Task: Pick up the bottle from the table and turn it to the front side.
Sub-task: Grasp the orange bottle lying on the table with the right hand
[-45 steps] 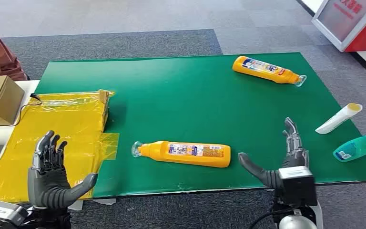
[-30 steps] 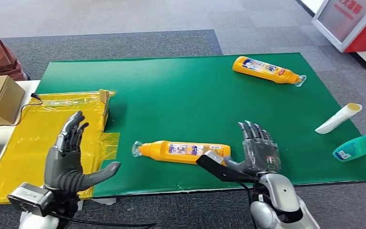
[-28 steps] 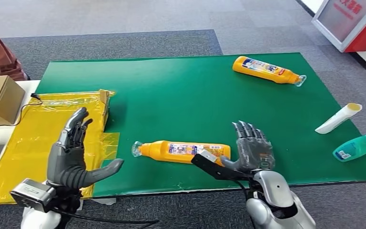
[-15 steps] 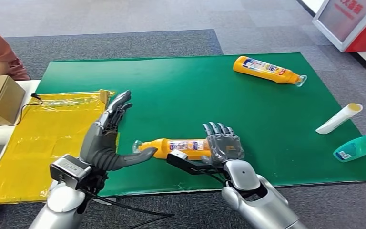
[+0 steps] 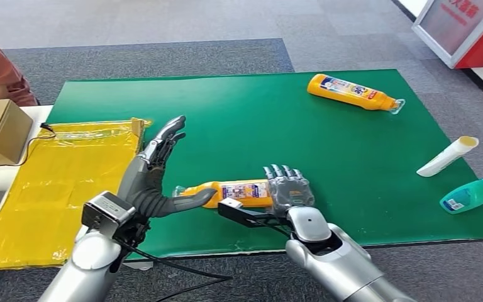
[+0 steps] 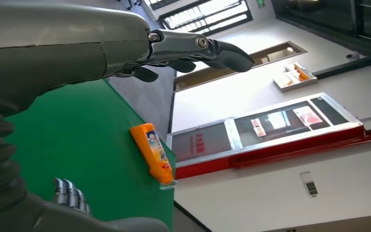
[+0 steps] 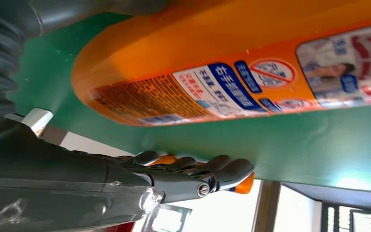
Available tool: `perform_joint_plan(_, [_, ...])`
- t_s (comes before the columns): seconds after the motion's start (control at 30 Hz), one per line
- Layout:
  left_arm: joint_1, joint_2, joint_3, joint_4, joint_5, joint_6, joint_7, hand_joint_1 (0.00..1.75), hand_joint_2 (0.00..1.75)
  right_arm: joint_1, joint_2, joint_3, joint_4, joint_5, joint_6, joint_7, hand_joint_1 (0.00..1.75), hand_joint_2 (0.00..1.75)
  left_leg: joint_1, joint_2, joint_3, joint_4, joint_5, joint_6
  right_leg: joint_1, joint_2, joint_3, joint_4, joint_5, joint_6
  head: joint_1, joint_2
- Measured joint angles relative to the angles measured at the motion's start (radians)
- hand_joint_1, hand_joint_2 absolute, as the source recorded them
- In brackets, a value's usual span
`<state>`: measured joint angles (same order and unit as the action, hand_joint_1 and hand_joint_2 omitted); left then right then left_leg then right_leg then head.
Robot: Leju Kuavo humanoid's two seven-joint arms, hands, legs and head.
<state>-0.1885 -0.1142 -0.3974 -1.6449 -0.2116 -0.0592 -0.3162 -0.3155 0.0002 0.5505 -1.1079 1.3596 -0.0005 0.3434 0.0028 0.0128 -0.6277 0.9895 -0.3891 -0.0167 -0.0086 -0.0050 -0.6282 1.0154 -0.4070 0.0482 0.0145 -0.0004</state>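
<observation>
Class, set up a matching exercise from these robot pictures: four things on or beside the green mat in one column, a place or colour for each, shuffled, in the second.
1. near orange bottle
2. far orange bottle
3. white tube
4. teal bottle

A. far right part of the mat
B. between the two hands
C. see-through green, at the mat's right edge
D. pale, yellow-tipped

Pairs: 1-B, 2-A, 3-D, 4-C

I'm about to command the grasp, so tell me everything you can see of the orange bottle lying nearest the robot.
The orange plastic bottle nearest the robot lies on its side on the green table mat, near the front edge, its clear cap pointing to the robot's left. A white and blue printed label faces up. The right hand covers its base end with fingers spread; it does not grip yet. The left hand is open by the cap end, thumb in front of the neck.
</observation>
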Motion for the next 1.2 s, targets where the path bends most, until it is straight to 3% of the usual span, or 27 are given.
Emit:
perform_joint_plan(0.17, [-0.01, -0.003, -0.007, 0.008, 0.018, -0.014, -0.001, 0.0, 1.75, -0.04, 0.005, -0.001, 0.095, -0.024, 0.015, -0.011, 0.0, 1.75, 0.0, 0.0, 0.0, 0.0, 0.0, 0.0, 0.0, 0.0, 0.0, 0.0, 0.0, 0.0, 0.0, 0.0])
perform_joint_plan(0.5, [-0.063, -0.024, -0.064, 0.026, 0.083, -0.033, 0.014, 0.0, 1.75, -0.2, 0.064, -0.018, 0.359, -0.079, 0.032, -0.044, 0.01, 1.75, 0.0, 0.001, 0.004, 0.0, 0.001, 0.0, 0.0, 0.001, 0.003, 0.0, 0.002, -0.002, 0.0, 0.0])
perform_joint_plan(0.53, [-0.067, -0.025, -0.07, 0.027, 0.087, -0.033, 0.015, 0.0, 1.75, -0.211, 0.069, -0.02, 0.378, -0.08, 0.033, -0.044, 0.26, 1.75, 0.0, 0.001, 0.005, 0.0, 0.001, -0.001, 0.0, 0.001, 0.003, 0.0, 0.002, -0.002, 0.0, 0.0])
perform_joint_plan(0.63, [-0.076, -0.027, -0.083, 0.031, 0.096, -0.033, 0.018, 0.0, 1.75, -0.238, 0.081, -0.027, 0.43, -0.084, 0.033, -0.049, 1.51, 1.75, 0.0, 0.001, 0.006, 0.0, 0.002, -0.001, 0.0, 0.001, 0.004, 0.0, 0.003, -0.001, 0.0, 0.0])
perform_joint_plan(0.67, [-0.078, -0.027, -0.087, 0.033, 0.098, -0.033, 0.018, 0.0, 1.75, -0.243, 0.084, -0.029, 0.443, -0.084, 0.032, -0.051, 1.7, 1.75, 0.0, 0.001, 0.006, 0.0, 0.003, 0.0, 0.0, 0.001, 0.004, 0.0, 0.004, -0.001, 0.0, 0.0])
perform_joint_plan(1.2, [-0.082, -0.027, -0.099, 0.055, 0.117, -0.024, 0.018, 0.0, 1.75, -0.277, 0.1, -0.051, 0.517, -0.11, -0.02, -0.097, 1.75, 1.75, 0.0, 0.0, 0.006, 0.0, 0.004, 0.0, 0.0, 0.001, 0.005, 0.0, 0.005, 0.0, 0.0, 0.0])
